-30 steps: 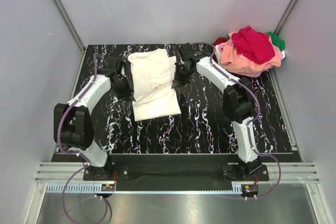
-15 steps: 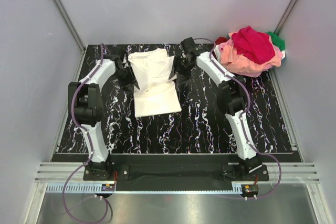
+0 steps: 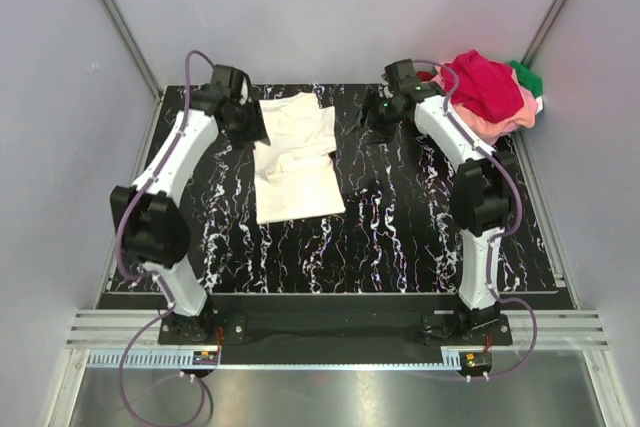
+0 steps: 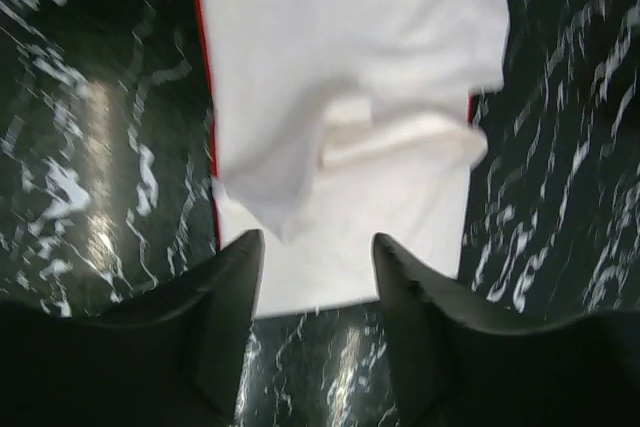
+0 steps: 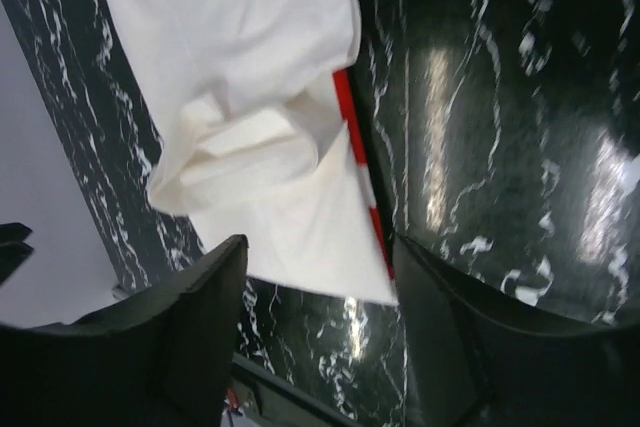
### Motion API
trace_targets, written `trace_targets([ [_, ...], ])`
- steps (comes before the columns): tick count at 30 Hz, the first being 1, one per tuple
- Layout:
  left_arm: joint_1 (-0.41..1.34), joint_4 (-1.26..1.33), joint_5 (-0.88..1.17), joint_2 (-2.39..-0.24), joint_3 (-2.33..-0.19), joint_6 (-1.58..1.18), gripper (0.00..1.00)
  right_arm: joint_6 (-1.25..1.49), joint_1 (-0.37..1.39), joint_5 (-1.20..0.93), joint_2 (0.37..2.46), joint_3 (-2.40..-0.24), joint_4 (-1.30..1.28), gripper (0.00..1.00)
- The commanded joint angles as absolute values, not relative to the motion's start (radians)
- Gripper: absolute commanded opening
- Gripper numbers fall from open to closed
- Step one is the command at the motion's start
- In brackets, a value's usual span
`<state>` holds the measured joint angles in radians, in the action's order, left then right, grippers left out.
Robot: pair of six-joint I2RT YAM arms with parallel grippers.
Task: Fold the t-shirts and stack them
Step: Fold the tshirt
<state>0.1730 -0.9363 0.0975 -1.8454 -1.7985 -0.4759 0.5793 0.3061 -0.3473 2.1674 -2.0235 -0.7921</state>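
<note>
A white t-shirt (image 3: pixel 296 159) lies folded on the black marbled table (image 3: pixel 400 237), left of centre, with a loose fold across its far half. Its cloth (image 4: pixel 340 77) fills the upper part of the left wrist view, and in the right wrist view a red strip (image 5: pixel 352 117) shows along the edge of the shirt (image 5: pixel 240 67). My left gripper (image 3: pixel 250 122) hovers at the shirt's far left corner, and its jaws (image 4: pixel 318 257) are open and empty. My right gripper (image 3: pixel 375 122) is off the shirt's far right side, also open (image 5: pixel 320 262) with nothing in it.
A heap of pink, magenta, dark red and green t-shirts (image 3: pixel 482 95) sits at the far right corner of the table. Grey walls with metal rails close in the back and both sides.
Both grippers have opened and let go of the white t-shirt. They pulled away toward the back, the right one further right. The lifted cloth now lies folded over on the shirt.
</note>
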Motion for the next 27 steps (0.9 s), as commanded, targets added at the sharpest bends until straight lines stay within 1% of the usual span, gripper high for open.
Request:
trace_targets([
  [1, 0.228, -0.819, 0.118, -1.708, -1.562, -0.451, 0.46, 0.545, 0.405, -0.37, 2.02, -1.847, -0.663, 0.64],
  [3, 0.251, -0.802, 0.118, -1.71, -1.517, -0.46, 0.38, 0.526, 0.425, -0.376, 2.042, -1.809, -0.667, 0.54],
  [5, 0.27, -0.795, 0.118, -1.73, -1.476, -0.474, 0.34, 0.514, 0.46, -0.382, 2.069, -1.822, -0.678, 0.48],
  [6, 0.279, -0.789, 0.101, -1.733, -1.465, -0.476, 0.3, 0.511, 0.472, -0.382, 2.1, -1.83, -0.687, 0.42],
  [8, 0.293, -0.782, 0.083, -1.741, -1.437, -0.483, 0.28, 0.511, 0.498, -0.39, 2.132, -1.856, -0.693, 0.33],
  [9, 0.295, -0.776, 0.071, -1.741, -1.428, -0.485, 0.24, 0.512, 0.505, -0.39, 2.17, -1.868, -0.707, 0.28],
  [10, 0.296, -0.776, 0.066, -1.749, -1.414, -0.492, 0.23, 0.511, 0.506, -0.393, 2.192, -1.884, -0.715, 0.19],
  [13, 0.296, -0.79, 0.045, -1.79, -1.417, -0.494, 0.21, 0.514, 0.512, -0.394, 2.27, -1.946, -0.753, 0.12],
  [18, 0.296, -0.804, 0.014, -1.9, -1.468, -0.489, 0.21, 0.52, 0.511, -0.393, 2.367, -2.034, -0.764, 0.1],
  [22, 0.29, -0.844, -0.028, -2.009, -1.57, -0.488, 0.2, 0.52, 0.508, -0.39, 2.457, -2.156, -0.81, 0.11],
  [24, 0.275, -0.857, -0.034, -2.066, -1.612, -0.486, 0.2, 0.522, 0.502, -0.391, 2.514, -2.252, -0.836, 0.11],
  [26, 0.244, -0.891, -0.025, -2.1, -1.707, -0.482, 0.2, 0.54, 0.477, -0.397, 2.555, -2.383, -0.863, 0.12],
  [27, 0.233, -0.903, -0.034, -2.133, -1.748, -0.477, 0.22, 0.551, 0.466, -0.399, 2.598, -2.429, -0.883, 0.15],
])
